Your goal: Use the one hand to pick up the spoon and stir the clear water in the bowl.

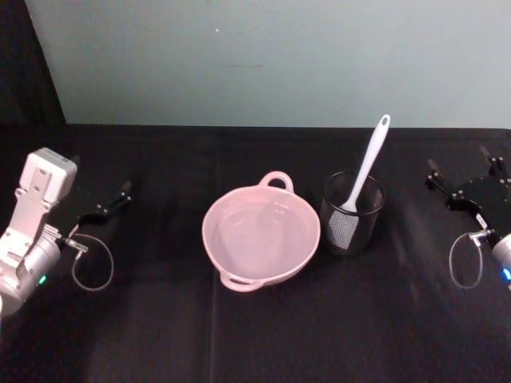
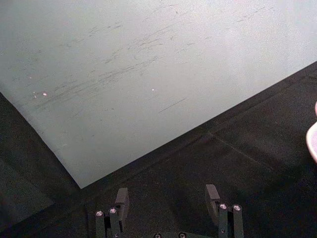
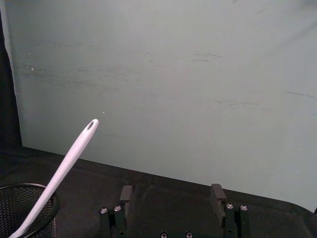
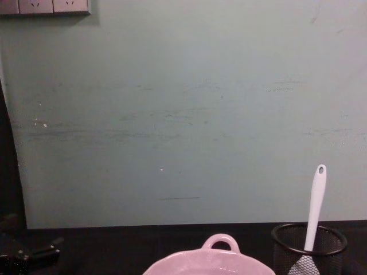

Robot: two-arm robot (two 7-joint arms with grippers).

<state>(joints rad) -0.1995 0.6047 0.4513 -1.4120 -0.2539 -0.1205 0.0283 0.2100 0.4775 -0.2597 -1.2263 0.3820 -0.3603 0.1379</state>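
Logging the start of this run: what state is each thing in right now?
spoon: standing blade-down in the mesh cup, handle leaning out, not gripped
mesh cup: upright, just right of the bowl
bowl: upright on the table, holding water
water: calm, nothing in it
left claw: open, empty, at the table's left side
right claw: open, empty, at the table's right side

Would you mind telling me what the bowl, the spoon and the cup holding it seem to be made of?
Bowl: likely glazed ceramic, pale pink with soft glints. Spoon: probably white plastic or silicone, smooth and matte. Cup: black wire mesh, see-through.
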